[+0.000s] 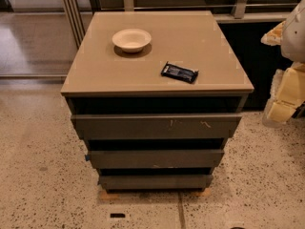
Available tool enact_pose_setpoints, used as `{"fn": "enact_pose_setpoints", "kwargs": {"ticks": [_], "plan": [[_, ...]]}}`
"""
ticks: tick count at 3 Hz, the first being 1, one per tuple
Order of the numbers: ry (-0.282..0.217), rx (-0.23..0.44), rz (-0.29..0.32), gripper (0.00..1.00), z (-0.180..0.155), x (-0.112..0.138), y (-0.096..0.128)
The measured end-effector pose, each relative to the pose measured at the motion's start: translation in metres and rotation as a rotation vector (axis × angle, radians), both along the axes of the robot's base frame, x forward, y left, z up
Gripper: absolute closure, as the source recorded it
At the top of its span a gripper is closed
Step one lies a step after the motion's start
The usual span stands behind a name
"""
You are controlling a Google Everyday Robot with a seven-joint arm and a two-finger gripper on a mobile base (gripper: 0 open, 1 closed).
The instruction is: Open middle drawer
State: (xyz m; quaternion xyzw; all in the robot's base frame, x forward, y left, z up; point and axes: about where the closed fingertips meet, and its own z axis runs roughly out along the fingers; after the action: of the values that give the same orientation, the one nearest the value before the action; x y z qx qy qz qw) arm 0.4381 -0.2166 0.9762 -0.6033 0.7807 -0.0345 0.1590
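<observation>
The middle drawer (pixel 156 159) is a long flat dark grey-brown front without a handle, with a small blue mark (pixel 87 157) at its left end. It sits between the wider top front with pale scratches (pixel 157 126) and the smaller plain bottom front (pixel 155 181). All three fronts are set back under the cabinet top, each with a dark gap above it. My gripper (pixel 281 104) is at the right edge of the view, a pale white and yellowish shape beside the cabinet's right side. It is well apart from the drawers and touches nothing.
On the tan cabinet top (pixel 95 75) stand a white bowl (pixel 131 39) at the back left and a dark snack packet (pixel 179 72) at the right. Speckled floor (pixel 43 175) surrounds the cabinet. A railing and a dark wall stand behind it.
</observation>
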Motion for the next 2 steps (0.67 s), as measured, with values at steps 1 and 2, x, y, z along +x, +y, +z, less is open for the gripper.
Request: {"fn": "enact_pose_setpoints", "kwargs": {"ticks": [1,2], "plan": [[0.000,0.000,0.000,0.00,0.000,0.000,0.000],[-0.008,0.023,0.020,0.00,-0.029,-0.002,0.004]]}}
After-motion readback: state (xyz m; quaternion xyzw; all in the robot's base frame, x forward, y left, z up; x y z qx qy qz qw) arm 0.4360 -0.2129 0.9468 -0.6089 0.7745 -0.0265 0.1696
